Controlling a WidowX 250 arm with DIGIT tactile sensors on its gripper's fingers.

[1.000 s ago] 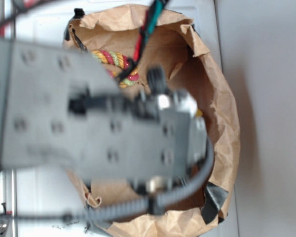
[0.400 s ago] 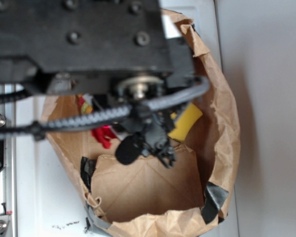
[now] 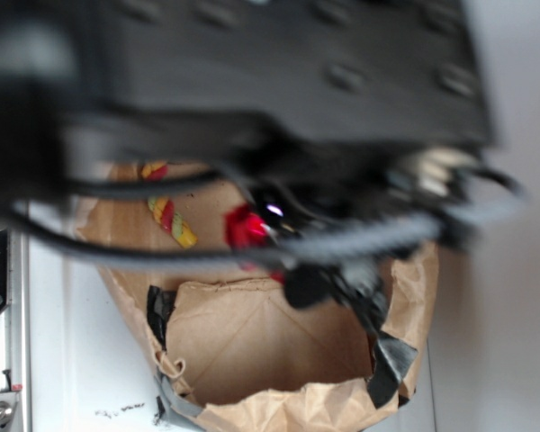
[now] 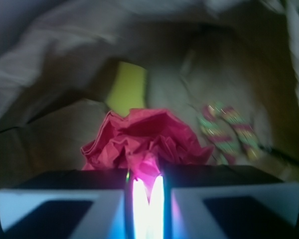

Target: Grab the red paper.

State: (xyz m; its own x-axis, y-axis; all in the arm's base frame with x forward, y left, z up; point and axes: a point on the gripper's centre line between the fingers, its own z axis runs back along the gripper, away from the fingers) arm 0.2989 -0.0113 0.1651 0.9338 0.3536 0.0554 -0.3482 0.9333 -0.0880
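Observation:
The red paper is a crumpled wad sitting right at my fingertips in the wrist view. A fold of it is pinched in the narrow slit between the two jaws. My gripper is shut on it. In the exterior view the red paper shows inside the brown paper bag, just under my blurred black arm. That arm hides the fingers themselves.
A red, yellow and green twisted rope lies in the bag to the left of the paper, also visible as the rope in the wrist view. A yellow sponge rests behind the wad. The bag's wrinkled walls rise all round.
My arm has swung right across the exterior view and now covers the top of the bag and the sponge. The red paper has shifted right and slightly up with the gripper.

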